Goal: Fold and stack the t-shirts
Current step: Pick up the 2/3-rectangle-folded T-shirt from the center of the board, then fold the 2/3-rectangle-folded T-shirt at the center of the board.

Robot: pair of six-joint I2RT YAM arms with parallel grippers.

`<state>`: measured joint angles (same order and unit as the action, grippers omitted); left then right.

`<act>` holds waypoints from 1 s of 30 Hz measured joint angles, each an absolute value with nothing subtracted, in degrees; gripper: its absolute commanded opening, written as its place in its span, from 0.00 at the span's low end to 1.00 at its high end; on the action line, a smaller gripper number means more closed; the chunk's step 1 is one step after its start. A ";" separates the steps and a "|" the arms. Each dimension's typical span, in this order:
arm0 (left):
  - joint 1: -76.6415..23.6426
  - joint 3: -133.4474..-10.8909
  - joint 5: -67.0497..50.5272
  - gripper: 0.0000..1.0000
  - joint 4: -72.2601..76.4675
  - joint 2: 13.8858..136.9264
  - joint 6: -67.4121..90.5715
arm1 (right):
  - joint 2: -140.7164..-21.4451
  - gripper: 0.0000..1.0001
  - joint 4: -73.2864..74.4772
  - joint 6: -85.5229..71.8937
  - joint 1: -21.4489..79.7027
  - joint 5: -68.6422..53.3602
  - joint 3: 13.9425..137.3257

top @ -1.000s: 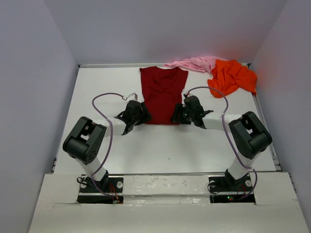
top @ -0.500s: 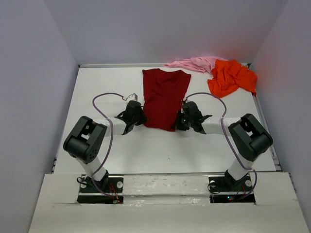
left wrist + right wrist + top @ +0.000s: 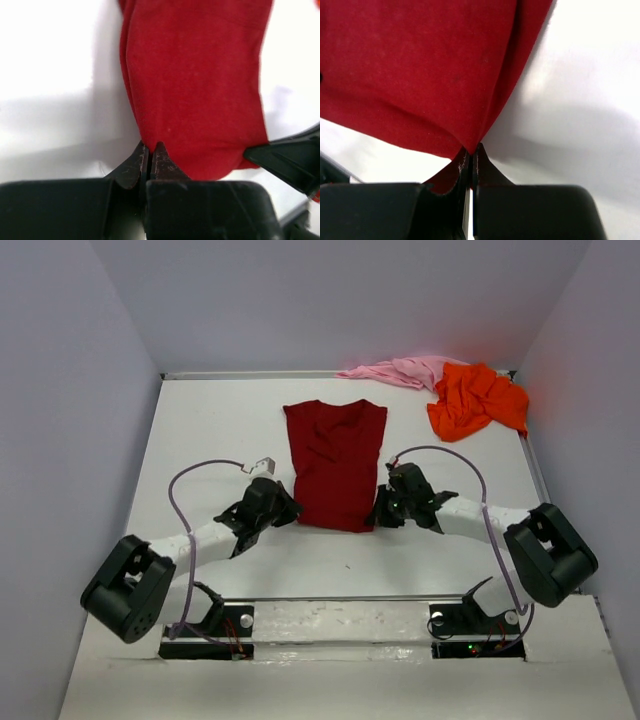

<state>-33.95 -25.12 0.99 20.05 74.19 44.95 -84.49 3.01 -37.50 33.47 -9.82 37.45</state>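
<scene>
L gripper [image 3: 150,150]: jaws pinched together on the crimson t-shirt [image 3: 335,465], at its near-left hem corner. R gripper [image 3: 471,152]: same, clamped on the near-right hem corner. Both wrist views show cloth caught between the tips.

1 s ago both grippers were apart, either side of the hem w/o a hold, so both closed within that sec. The shirt moved too: it slid toward the arm bases vs. earlier, and its collar now sits further from the far edge of the desk [image 3: 220,430]. Both arms are drawn back toward their bases, elbows further out.

The shirt lies mostly flat as a narrow strip, no sleeves sticking out. It's wrinkled near the collar and bunched a bit at each pinch.

Meaning, prob.: grasp done, shirt #1 pulled into working space, hem-to-collar fold not yet made. Next is likely to lift both corners together and carry them toward the collar. L/R need to stay even or the strip skews.

Beyond the crimson shirt, to its far right: orange t-shirt [image 3: 475,400] crumpled, touching the pink t-shirt [image 3: 395,370], also crumpled, by the back wall. Neither folded, nothing stacked, so the task is still early.
</scene>
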 measured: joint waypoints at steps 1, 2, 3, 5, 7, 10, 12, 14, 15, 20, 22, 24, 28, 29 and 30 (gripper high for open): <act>-34.54 -24.23 1.06 0.00 19.81 72.25 45.50 | -83.09 0.00 3.49 -37.63 33.50 -10.04 36.75; -35.83 -22.79 1.45 0.00 19.20 68.73 46.65 | -80.97 0.00 4.25 -37.87 33.76 -10.41 35.75; -36.47 -22.24 1.65 0.00 18.90 67.20 47.11 | -79.40 0.00 4.67 -37.98 33.91 -10.57 35.07; -39.62 -20.10 2.66 0.00 17.65 61.95 49.01 | -73.43 0.00 7.51 -38.65 34.22 -11.18 33.01; -41.67 -18.55 3.20 0.00 16.86 58.59 50.43 | -69.28 0.00 9.58 -38.94 34.33 -11.38 32.10; -43.44 -16.51 3.49 0.00 14.85 54.17 52.95 | -61.98 0.00 13.69 -39.53 34.37 -10.90 32.01; -43.55 -16.60 3.79 0.00 13.76 52.56 53.82 | -58.06 0.00 16.10 -39.92 34.59 -10.07 32.62; -43.57 -17.72 4.60 0.00 12.67 51.99 53.89 | -56.77 0.00 17.63 -39.88 34.61 -8.80 34.15; -43.57 -18.50 4.99 0.00 12.19 52.01 53.76 | -56.77 0.00 17.98 -39.79 34.61 -8.03 35.00; -42.06 -27.42 7.70 0.00 11.16 57.80 50.22 | -63.81 0.00 18.81 -36.97 34.59 -1.32 42.24; -40.53 -30.61 7.97 0.00 11.20 60.73 48.51 | -67.07 0.00 18.22 -35.92 34.59 0.93 44.47; -38.52 -34.44 8.03 0.00 11.81 64.58 45.91 | -70.87 0.00 17.15 -34.87 34.59 3.75 46.74; -35.40 -41.15 7.75 0.00 12.58 72.47 41.95 | -77.36 0.00 15.14 -32.64 34.59 9.56 51.99; -34.79 -42.28 7.75 0.00 12.71 73.82 41.41 | -78.94 0.00 14.72 -32.12 34.59 10.72 53.32; -34.00 -43.75 7.68 0.00 12.97 75.64 40.45 | -82.00 0.00 14.28 -31.07 34.59 12.82 56.53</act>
